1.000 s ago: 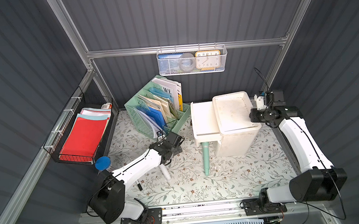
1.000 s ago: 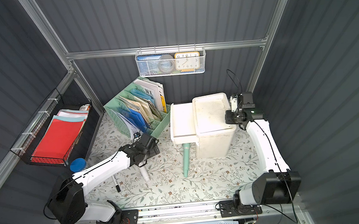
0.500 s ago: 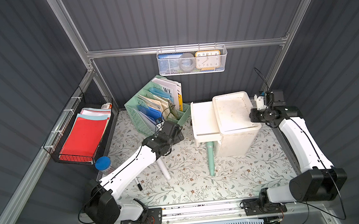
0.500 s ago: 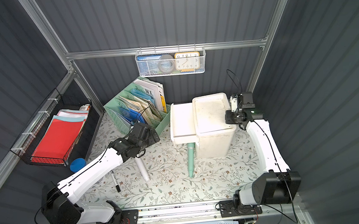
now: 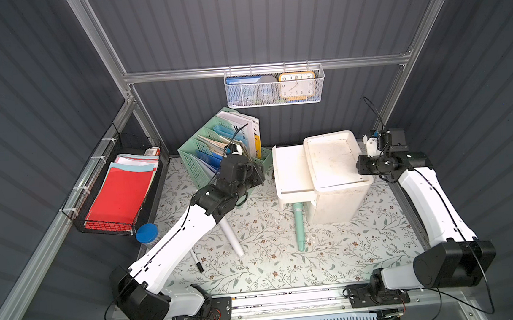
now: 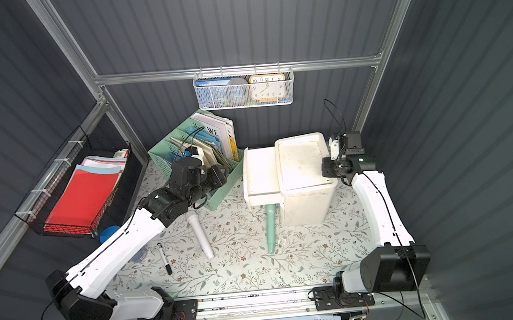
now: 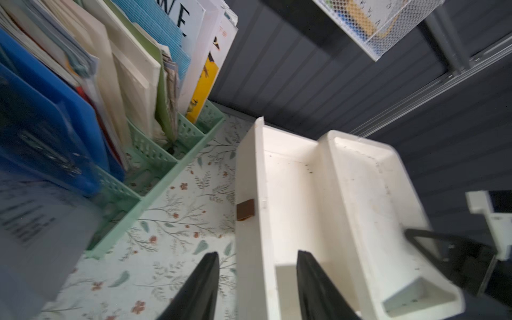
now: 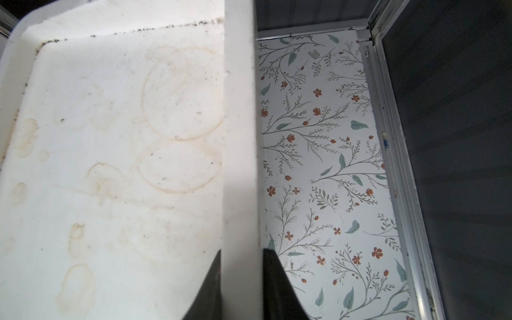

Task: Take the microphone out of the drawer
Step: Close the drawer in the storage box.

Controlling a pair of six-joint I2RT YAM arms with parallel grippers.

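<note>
Your left claw (image 7: 257,253) hangs with its two black fingers (image 7: 199,285) parted and nothing between them. In its wrist view it faces the front wall of the pulled-out drawer (image 7: 291,194), which carries a small brown tab (image 7: 245,210). You cannot tell from that view whether a finger touches the wall. In a top view the claw sits at the centre of the frame, between the green file rack (image 5: 193,162) and the drawer.

The white microphone (image 6: 200,235) is out of the drawer. It lies flat on the floral worktop (image 6: 317,255), left of centre in the lower half of the frame and well apart from the left claw. Its wider head lies just beside the left arm's wrist joint and its slim end points toward the lower edge of the frame. A black marker (image 6: 164,258) lies near it on the left.

Your right claw (image 8: 242,251) is clamped on the rim of the white drawer unit (image 5: 338,198), at the right of the frame in both top views. Its wrist view shows the white wall pinched between both fingers.

A mint-green rod (image 5: 299,225) lies on the worktop below the drawer, its upper end tucked under the drawer's front.
</note>
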